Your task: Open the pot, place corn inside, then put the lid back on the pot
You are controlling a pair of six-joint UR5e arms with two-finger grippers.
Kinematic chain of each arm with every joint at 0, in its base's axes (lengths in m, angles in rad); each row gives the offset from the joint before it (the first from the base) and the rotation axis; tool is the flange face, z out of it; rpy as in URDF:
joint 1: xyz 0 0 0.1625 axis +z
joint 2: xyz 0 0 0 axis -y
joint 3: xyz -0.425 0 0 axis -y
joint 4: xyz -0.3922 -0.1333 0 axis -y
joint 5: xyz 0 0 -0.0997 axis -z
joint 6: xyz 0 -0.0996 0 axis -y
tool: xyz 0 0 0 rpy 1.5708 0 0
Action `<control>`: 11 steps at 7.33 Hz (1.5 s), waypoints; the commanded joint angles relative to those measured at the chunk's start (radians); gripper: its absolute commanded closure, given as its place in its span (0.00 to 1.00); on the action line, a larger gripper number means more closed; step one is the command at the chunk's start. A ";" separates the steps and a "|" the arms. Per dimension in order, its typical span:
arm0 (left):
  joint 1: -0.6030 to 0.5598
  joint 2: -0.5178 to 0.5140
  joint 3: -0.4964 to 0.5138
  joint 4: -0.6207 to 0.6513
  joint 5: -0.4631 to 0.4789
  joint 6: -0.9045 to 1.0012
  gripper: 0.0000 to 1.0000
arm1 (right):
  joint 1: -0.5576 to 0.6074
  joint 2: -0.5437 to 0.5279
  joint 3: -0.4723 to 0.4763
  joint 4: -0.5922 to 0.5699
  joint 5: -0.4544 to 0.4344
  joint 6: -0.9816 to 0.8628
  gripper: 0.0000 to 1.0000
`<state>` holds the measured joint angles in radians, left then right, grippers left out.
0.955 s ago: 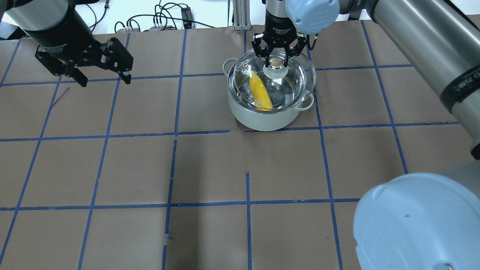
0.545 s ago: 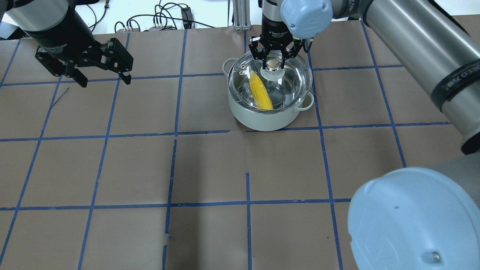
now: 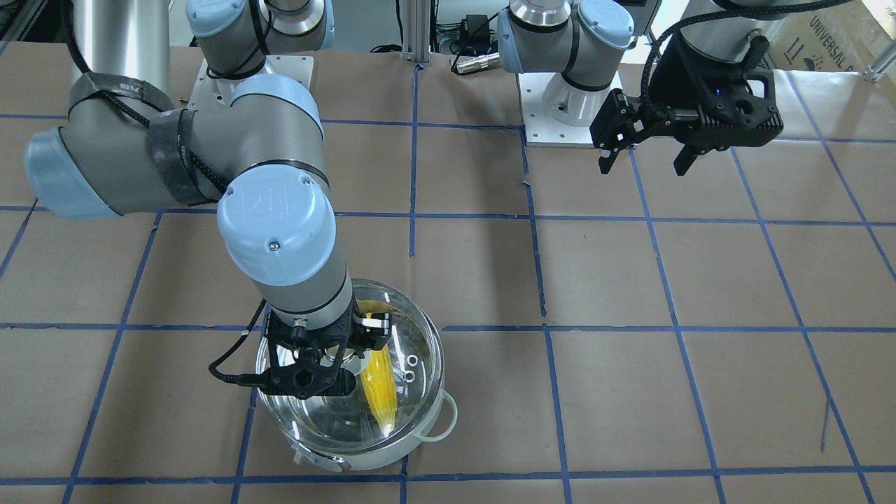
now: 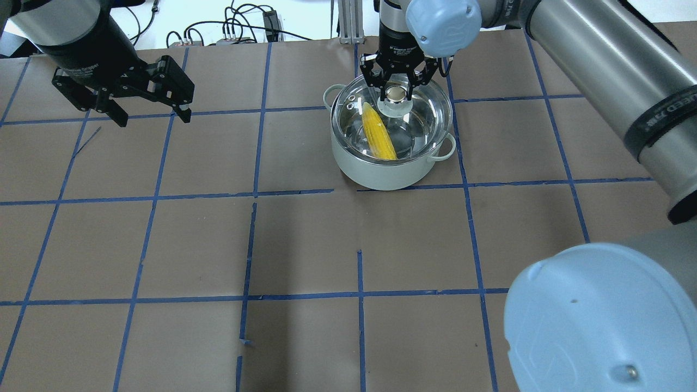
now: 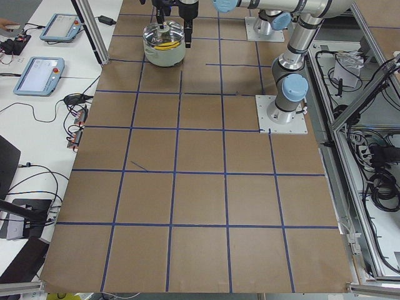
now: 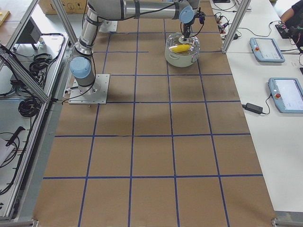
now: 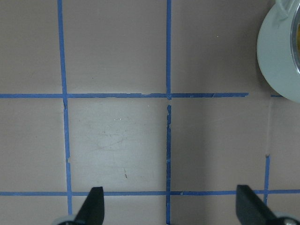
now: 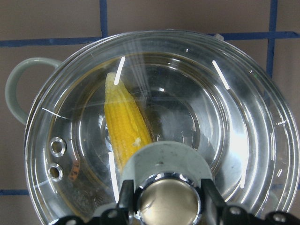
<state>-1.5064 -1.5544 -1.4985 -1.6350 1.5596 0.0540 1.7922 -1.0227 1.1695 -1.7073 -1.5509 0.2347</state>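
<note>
The steel pot (image 4: 381,169) stands at the far middle of the table. The yellow corn (image 4: 378,133) lies inside it, seen through the glass lid (image 4: 425,117). The lid covers the pot's mouth, level with its rim. I cannot tell whether it rests fully. My right gripper (image 4: 396,92) is shut on the lid's knob (image 8: 168,201), a finger on each side. My left gripper (image 4: 152,117) is open and empty, far to the left above bare paper.
Brown paper with a blue tape grid (image 4: 359,272) covers the table. Cables (image 4: 239,27) and an aluminium post (image 4: 348,22) lie beyond the far edge. My right arm's elbow (image 4: 599,321) fills the near right corner. Tablets (image 6: 286,94) lie on the side bench.
My right gripper has lowered the lid and shifted it slightly left, from hovering off-centre to lined up on the pot's rim. The left arm has not moved.
</note>
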 commanded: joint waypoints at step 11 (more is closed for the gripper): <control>0.002 0.011 -0.022 0.006 0.002 0.003 0.00 | 0.016 0.010 -0.004 -0.008 -0.003 0.000 0.47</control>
<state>-1.5048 -1.5432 -1.5203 -1.6292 1.5616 0.0568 1.8087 -1.0131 1.1677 -1.7138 -1.5528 0.2341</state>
